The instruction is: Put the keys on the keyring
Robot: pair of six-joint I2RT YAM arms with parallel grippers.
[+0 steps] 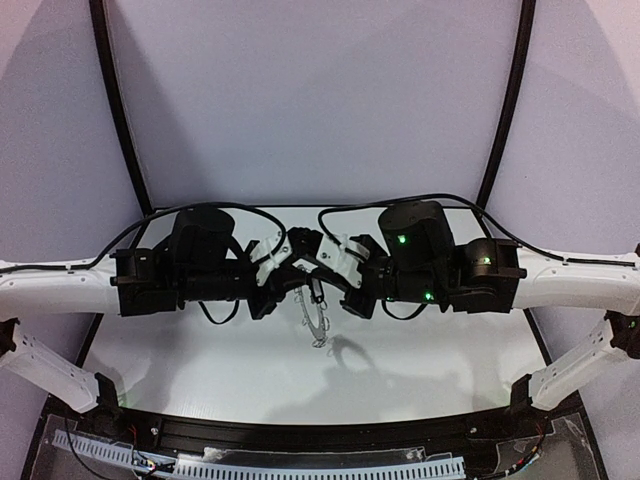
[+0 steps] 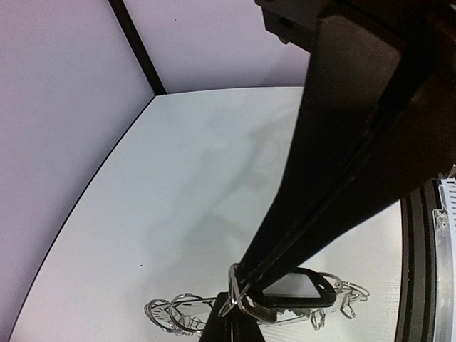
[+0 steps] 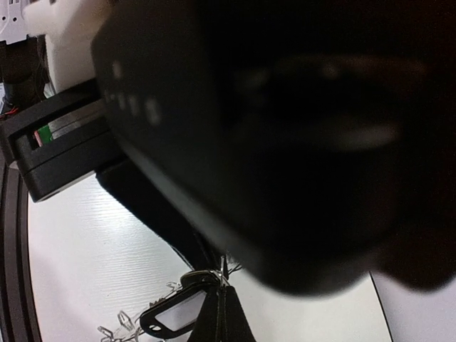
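Both grippers meet in mid-air over the table's middle. The keyring (image 1: 316,318) hangs edge-on below them, its rim fringed with small wire loops (image 2: 174,313). My left gripper (image 1: 286,284) is shut, and its fingertips (image 2: 229,326) pinch the keyring (image 2: 342,296). My right gripper (image 1: 318,271) is shut, and its fingers (image 2: 335,178) come down onto the metal loop (image 2: 242,296) of the key (image 2: 296,288), a dark tag with a white label. In the right wrist view the key (image 3: 174,317) lies just left of my right gripper (image 3: 225,313). The left gripper's body fills that view.
The white table (image 1: 200,370) lies below, with the keyring's shadow (image 1: 345,352) on it. Black frame bars (image 1: 115,100) rise at both sides against the pale walls. A black rail and cable duct (image 1: 300,440) run along the near edge.
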